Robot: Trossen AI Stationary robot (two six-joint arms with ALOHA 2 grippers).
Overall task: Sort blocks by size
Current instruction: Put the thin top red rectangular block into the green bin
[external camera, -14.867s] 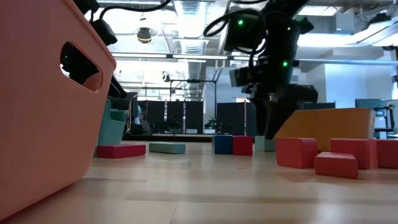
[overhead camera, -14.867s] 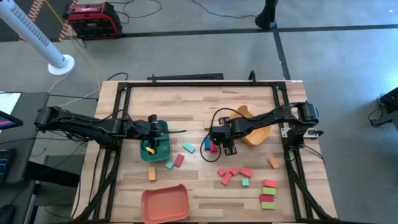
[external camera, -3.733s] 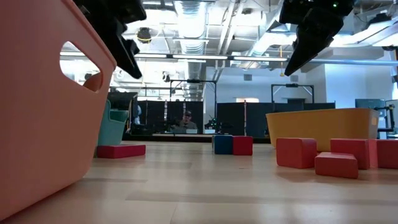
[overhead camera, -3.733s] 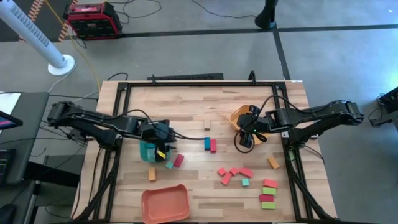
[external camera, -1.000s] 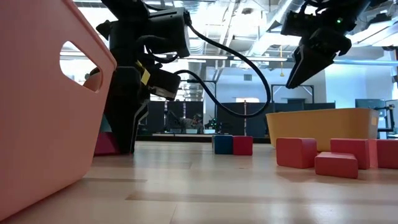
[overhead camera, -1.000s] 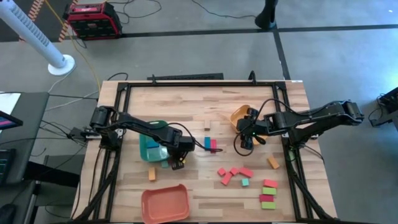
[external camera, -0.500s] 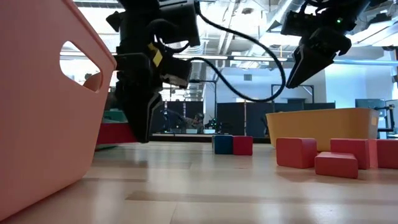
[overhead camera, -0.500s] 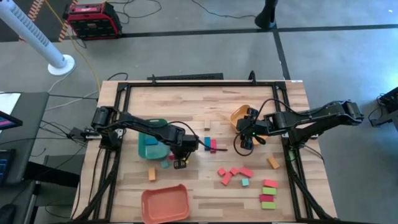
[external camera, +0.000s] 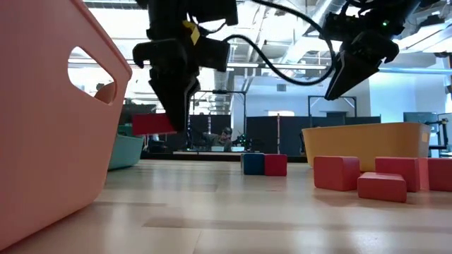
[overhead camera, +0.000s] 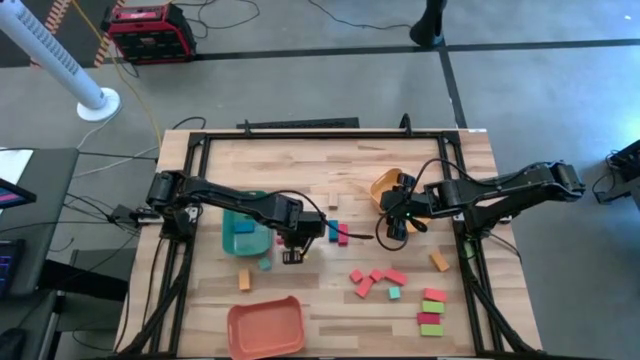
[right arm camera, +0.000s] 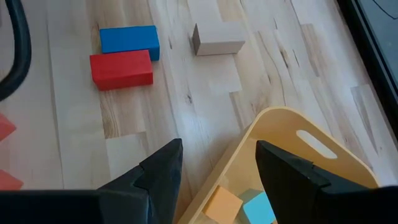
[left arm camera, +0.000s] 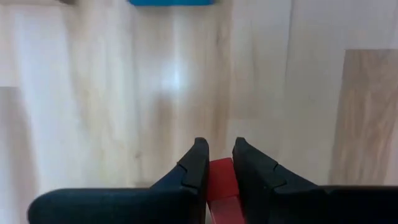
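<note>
High view, middle of the frame: left gripper (overhead camera: 292, 252) hanging over bare wood, just right of the green tray (overhead camera: 240, 235), pinching a red block (external camera: 154, 124). Left wrist view, bottom middle: same red block (left arm camera: 221, 180) squeezed tight between the two dark fingers (left arm camera: 194, 171), lifted clear of the table, likely so as to carry it to a tray. Low view, upper left: block held up in the air, flat and level. Right of centre in the high view: right gripper (overhead camera: 396, 228) hovering by the yellow-orange tray (overhead camera: 384, 183), fingers spread wide and empty, maybe done dropping a block in. Right wrist view, upper left: a blue block (right arm camera: 129, 38) and another red block (right arm camera: 121, 68) touching side by side, probably next to go. Lower right of the high view: more blocks (overhead camera: 385, 282) loose on the table, waiting. Bottom of that frame: salmon-red tray (overhead camera: 265, 330), nothing seen inside.
</note>
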